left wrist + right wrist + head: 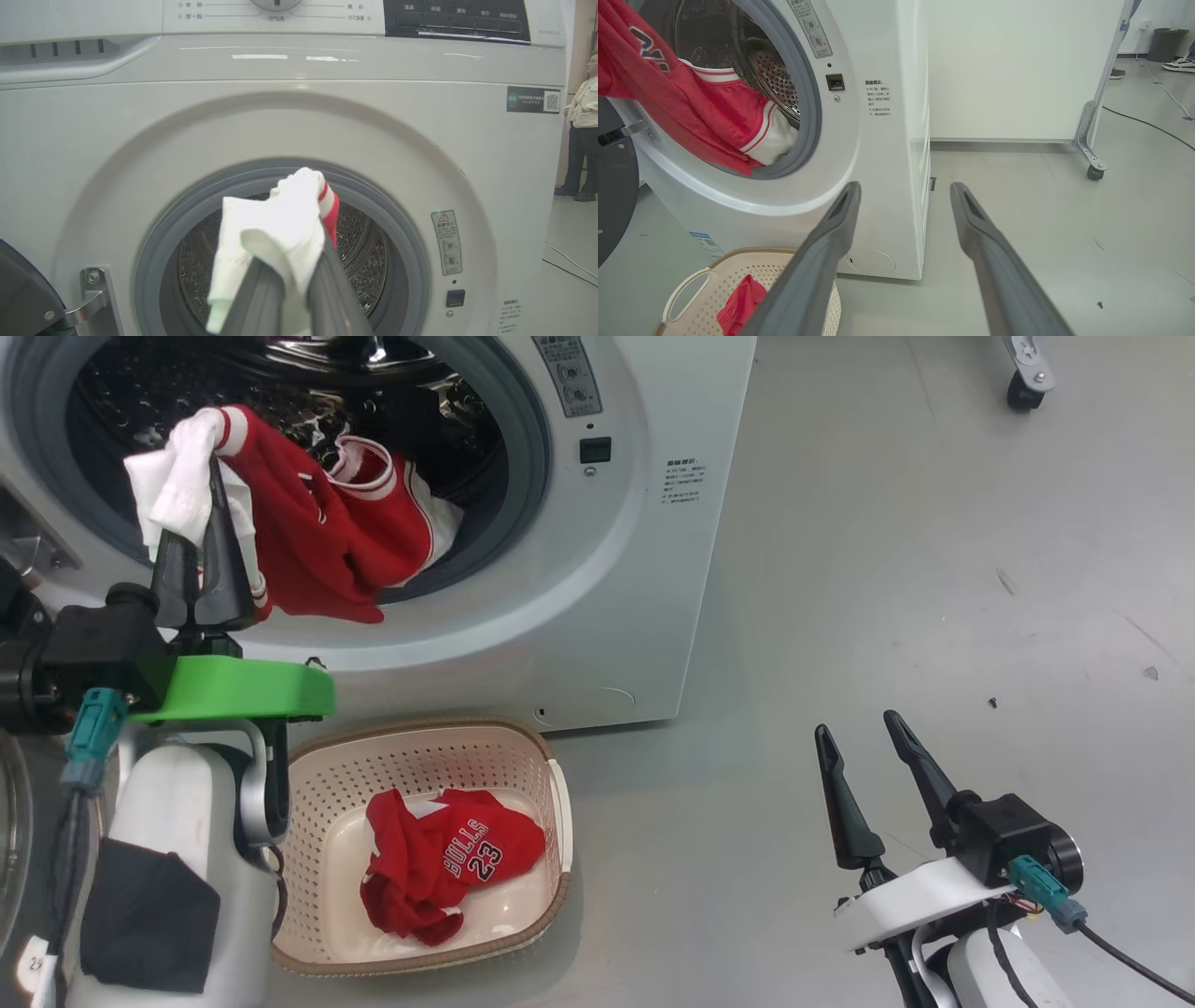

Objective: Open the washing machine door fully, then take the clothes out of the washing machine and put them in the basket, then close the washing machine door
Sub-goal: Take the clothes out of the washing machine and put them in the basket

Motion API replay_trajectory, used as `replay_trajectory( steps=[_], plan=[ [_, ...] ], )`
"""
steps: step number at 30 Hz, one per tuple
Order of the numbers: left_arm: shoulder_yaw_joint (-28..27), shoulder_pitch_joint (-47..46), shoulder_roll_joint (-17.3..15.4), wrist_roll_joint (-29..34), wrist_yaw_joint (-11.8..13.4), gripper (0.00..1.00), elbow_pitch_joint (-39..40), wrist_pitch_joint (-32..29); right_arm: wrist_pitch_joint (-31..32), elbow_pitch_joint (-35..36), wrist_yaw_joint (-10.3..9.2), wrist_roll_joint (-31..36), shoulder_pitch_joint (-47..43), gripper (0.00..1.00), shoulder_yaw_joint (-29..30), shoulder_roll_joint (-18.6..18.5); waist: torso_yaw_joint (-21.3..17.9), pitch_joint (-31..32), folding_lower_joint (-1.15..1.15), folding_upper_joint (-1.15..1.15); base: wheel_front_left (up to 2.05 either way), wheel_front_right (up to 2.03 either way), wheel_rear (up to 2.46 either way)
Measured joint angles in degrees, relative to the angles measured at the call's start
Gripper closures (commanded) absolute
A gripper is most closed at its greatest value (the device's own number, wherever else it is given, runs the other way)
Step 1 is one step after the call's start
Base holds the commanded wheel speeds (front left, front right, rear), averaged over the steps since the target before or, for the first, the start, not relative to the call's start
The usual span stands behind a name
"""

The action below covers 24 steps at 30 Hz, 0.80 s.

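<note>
my left hand [198, 523] is pressed together on the clothes [280, 523] — a limp white cloth piece [177, 476] and the striped red-and-white trim of a red garment [317, 541]. both are bunched over its fingertips, so the tips themselves are buried. from that pinch the smooth red fabric hangs past the hand, over the grey rubber gasket [527, 439] and into the perforated steel drum [369, 252] of the white washing machine [597, 597].

below my left wrist the basket [560, 803] sits on the grey floor [934, 569]. it is cream perforated plastic with a brown woven-look rim, and a crumpled "bulls 23" jersey [448, 859] lies in it.

my right hand [855, 723] is spread wide with nothing between its tapered dark fingers. it hangs over bare floor, well apart from the machine's side.

the washing machine door [614, 196] stands open on the far side of my left hand — only a slice of its black rim shows, cut off at the frame edge. how much cloth lies deeper in the drum i can't tell.
</note>
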<state>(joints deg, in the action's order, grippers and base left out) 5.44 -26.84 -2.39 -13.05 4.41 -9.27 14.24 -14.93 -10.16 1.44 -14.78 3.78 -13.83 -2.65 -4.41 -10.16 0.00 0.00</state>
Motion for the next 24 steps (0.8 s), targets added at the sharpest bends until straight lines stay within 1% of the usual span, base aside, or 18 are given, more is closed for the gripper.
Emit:
replay_trajectory(
  steps=[6, 12, 16, 24],
  plan=[
    [1.02, 0.24, 0.01, 0.64, 0.01, 1.00, 5.22, 0.03, 0.00, 0.56, 0.00, 0.38, -0.57, 0.00, 0.16, 0.01, 0.62, 0.87, 0.00, 0.00, 0.00, 0.00, 0.00],
    [2.12, 3.44, 0.03, 1.13, 0.09, 1.00, 9.57, 0.21, 0.00, 0.87, 0.00, 0.38, -1.07, 0.00, 0.55, 0.03, 1.18, 1.56, 0.00, 0.00, 0.00, 0.00, 0.00],
    [2.85, 4.99, 0.07, 1.12, 0.18, 1.00, 10.87, 0.21, 0.00, 1.34, -0.07, 0.41, -1.62, 0.00, 1.10, 0.01, 1.72, 1.71, 0.00, 0.00, 0.00, 0.00, 0.00],
    [2.98, 11.33, 0.05, 0.59, 1.02, 1.00, 12.29, -0.73, 0.00, 2.36, 0.01, 0.92, -2.09, 0.00, 0.66, 0.04, 2.90, 1.11, 0.00, 0.00, 0.00, 0.00, 0.00]
  ],
)
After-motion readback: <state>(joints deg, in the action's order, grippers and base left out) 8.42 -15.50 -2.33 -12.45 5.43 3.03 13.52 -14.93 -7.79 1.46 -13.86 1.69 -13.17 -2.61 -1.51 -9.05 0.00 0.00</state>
